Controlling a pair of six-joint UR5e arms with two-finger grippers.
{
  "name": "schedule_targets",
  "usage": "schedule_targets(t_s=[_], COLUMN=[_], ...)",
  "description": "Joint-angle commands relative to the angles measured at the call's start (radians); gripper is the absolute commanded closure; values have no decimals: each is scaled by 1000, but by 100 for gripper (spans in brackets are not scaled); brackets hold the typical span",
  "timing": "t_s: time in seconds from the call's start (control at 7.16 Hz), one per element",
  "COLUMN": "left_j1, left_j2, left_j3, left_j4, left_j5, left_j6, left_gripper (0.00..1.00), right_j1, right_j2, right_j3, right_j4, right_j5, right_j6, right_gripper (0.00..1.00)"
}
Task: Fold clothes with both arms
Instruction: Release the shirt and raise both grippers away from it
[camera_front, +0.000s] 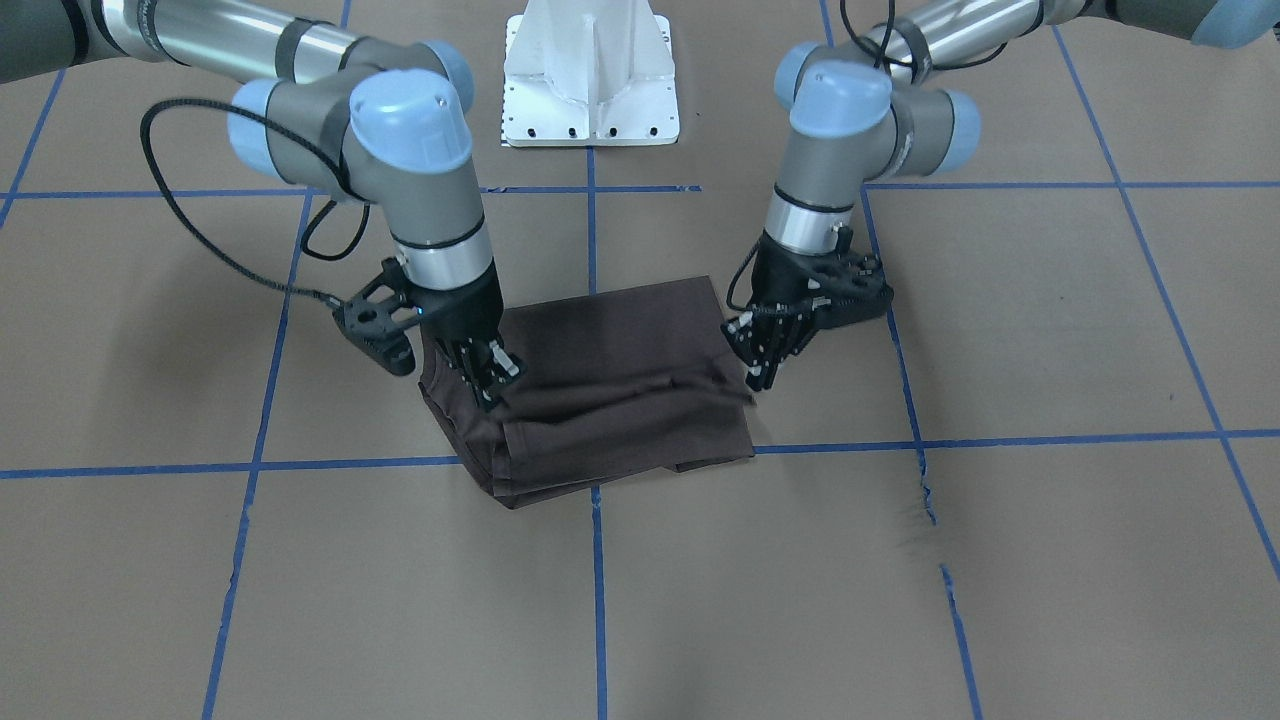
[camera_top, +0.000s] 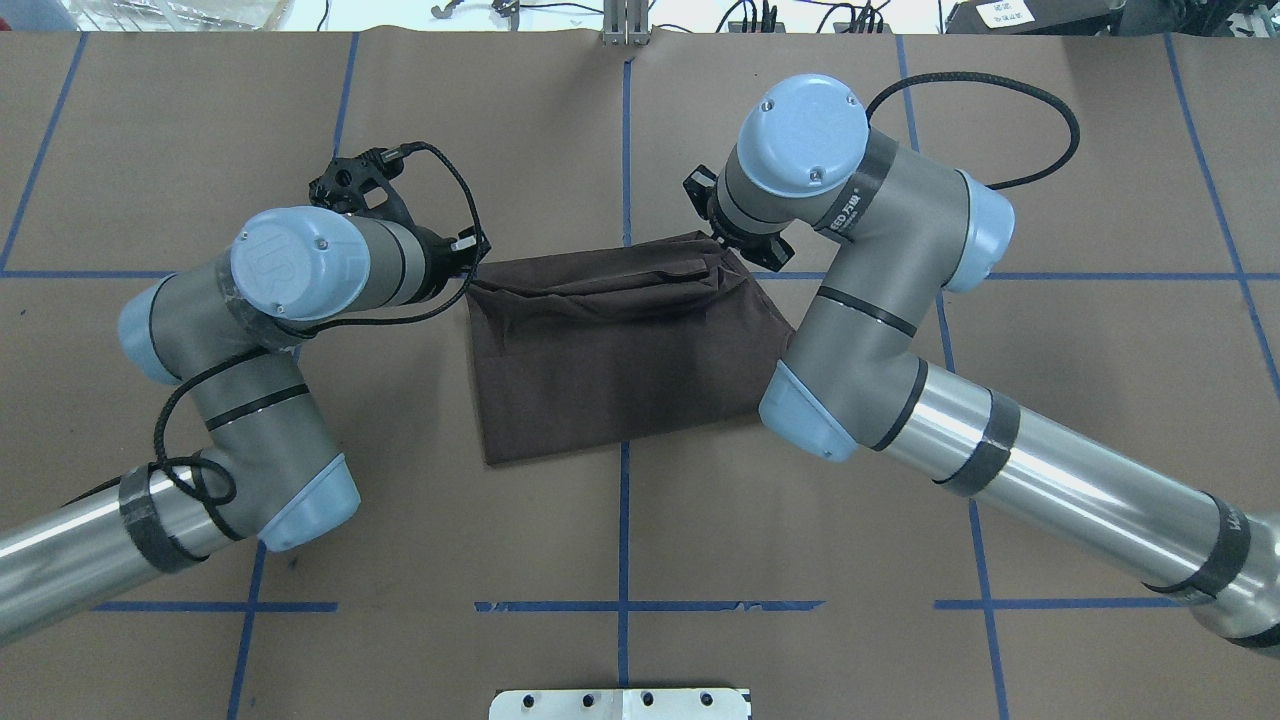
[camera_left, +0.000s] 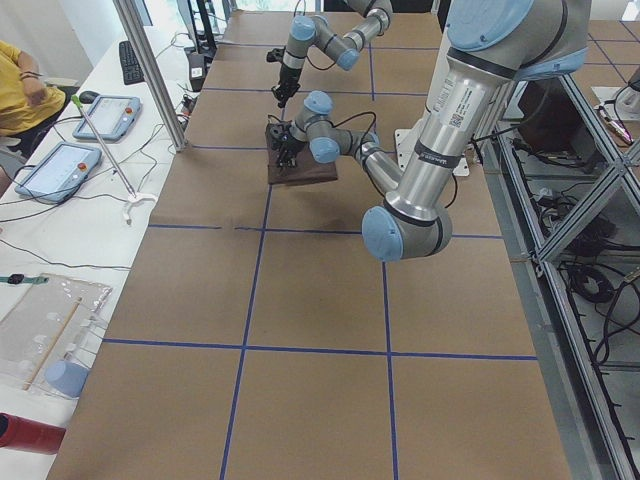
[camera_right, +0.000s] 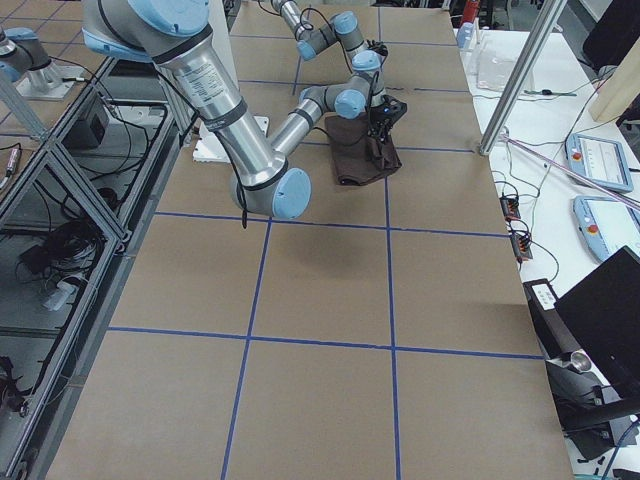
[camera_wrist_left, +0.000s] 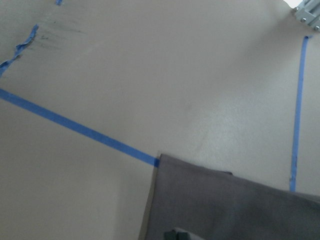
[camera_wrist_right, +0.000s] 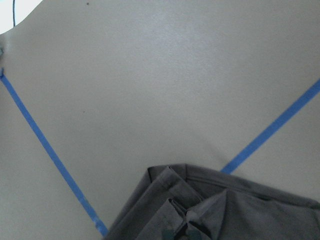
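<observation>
Tabletop (camera_front: 1000, 330) with folded shirt (camera_front: 620, 340), held at both ends.
Left arm (camera_front: 830, 170) and right arm (camera_front: 420, 170) reach down over the taped grid. The shirt lies as a rough rectangle between the two hands. Left hand (camera_front: 758, 378) is closed narrow on the edge beneath it. Right hand (camera_front: 492, 385) pinches the stacked layers at the opposite end. A creased ridge runs from hand to hand.

The folded T-shirt (camera_front: 620, 390) lies mid-table. The right gripper (camera_front: 490, 385) and left gripper (camera_front: 760, 375) each pinch the cloth at one end, and their arms slant in low over both sides. A white pedestal base (camera_front: 592, 75) blocks the robot's edge. Bare brown table (camera_front: 1000, 560) stretches open toward the operators' side.
</observation>
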Motion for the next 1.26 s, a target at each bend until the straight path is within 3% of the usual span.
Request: schedule_targets(t_s=[0.0,0.14,0.42,0.7,0.84,1.12], left_j1=[-100,-126,-135,-189,-282,-548], left_j2=[-90,-93,-75,112,169,272], left_j3=[217,199,123,-53,-64,-46], left_j4=[-150,-152,-149,-155,-153,-135], left_j5=[43,36,-27,-174,-333,-608], left_j6=[44,80,129,328,472,1003], left_gripper=[1,0,0,0,0,0], right_j1=[82,142,159,238,339,511], right_j2=[125,125,118,-84,-184,-333], right_j3=[-293,-294,-292,-157,-109,-107], right_j4=[181,182,180,179,177,171], right_j5=[4,80,106,208,300,423], right_j6=[-129,-156,-190,-434,-654,-1125], right_gripper=[0,0,0,0,0,0])
